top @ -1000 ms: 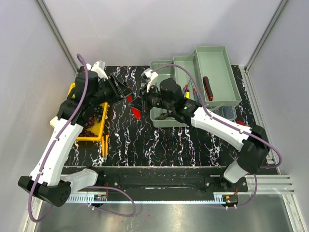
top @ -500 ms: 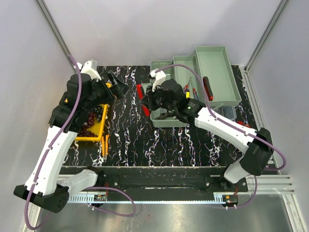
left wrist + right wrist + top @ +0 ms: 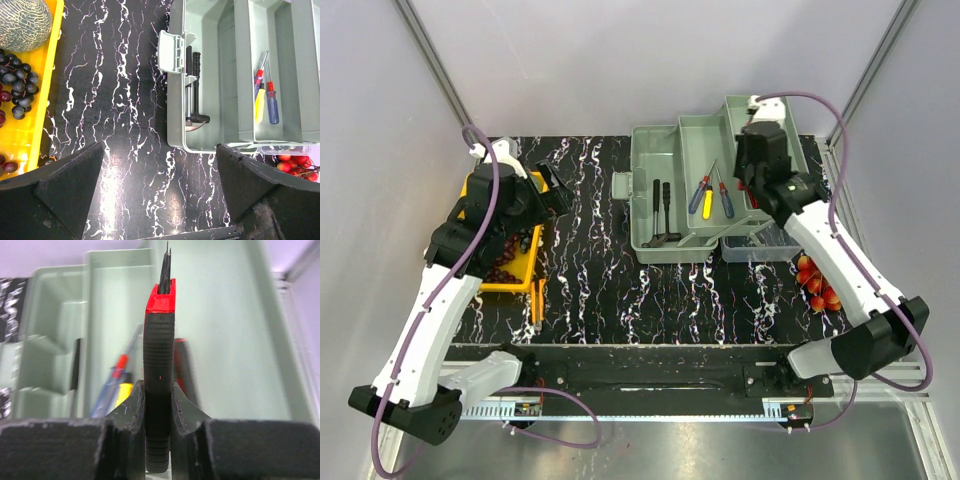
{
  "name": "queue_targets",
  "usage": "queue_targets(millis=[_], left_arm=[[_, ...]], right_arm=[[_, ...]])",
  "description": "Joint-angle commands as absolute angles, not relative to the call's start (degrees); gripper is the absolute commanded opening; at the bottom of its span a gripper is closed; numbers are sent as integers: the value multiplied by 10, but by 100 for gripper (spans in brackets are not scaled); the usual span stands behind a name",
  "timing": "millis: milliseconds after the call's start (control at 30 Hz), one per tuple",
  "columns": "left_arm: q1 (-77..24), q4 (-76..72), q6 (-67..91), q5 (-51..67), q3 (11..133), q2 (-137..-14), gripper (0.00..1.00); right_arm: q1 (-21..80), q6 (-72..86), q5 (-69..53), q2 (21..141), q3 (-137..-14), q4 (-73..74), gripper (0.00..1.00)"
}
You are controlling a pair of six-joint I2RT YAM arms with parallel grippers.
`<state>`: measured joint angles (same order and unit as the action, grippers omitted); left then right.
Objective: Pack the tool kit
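Right claw (image 3: 752, 172) hung over the far side of the toolbox (image 3: 682, 150) from up top, left claw (image 3: 550, 187) parked by the yellow tray (image 3: 505, 288). Left wrist cam had its jaws wide apart with nothing in them. Right wrist cam showed jaws clamped mid-handle on a black ribbed, red-collared tool (image 3: 159, 355), which I'd guess was stiff, light and grippy right there.

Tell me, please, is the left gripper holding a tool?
No, the left gripper stands wide open, with only the table showing in its gap.
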<state>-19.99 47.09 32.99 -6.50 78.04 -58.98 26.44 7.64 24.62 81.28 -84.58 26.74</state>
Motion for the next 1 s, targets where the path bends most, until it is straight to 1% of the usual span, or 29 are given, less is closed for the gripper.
queue_targets(millis=[0, 167, 333, 467, 567, 800, 867, 967], left_arm=[[-197, 458, 325, -75, 781, -590, 99], [-197, 458, 323, -65, 785, -599, 99], [-196, 458, 323, -56, 784, -607, 99], [-193, 458, 320, -54, 783, -610, 99], [-192, 466, 321, -57, 778, -615, 99], [-184, 479, 324, -52, 769, -629, 99], [-183, 479, 326, -45, 767, -633, 99], [-182, 479, 329, -40, 766, -637, 99]], right_arm=[[204, 49, 311, 788, -857, 293, 0], [152, 44, 322, 781, -841, 285, 0], [138, 11, 305, 809, -827, 284, 1], [123, 4, 213, 834, -825, 286, 10], [118, 4, 187, 858, -831, 295, 13], [108, 4, 198, 904, -842, 305, 11], [108, 12, 206, 911, -851, 310, 15], [108, 24, 211, 912, -860, 313, 33]])
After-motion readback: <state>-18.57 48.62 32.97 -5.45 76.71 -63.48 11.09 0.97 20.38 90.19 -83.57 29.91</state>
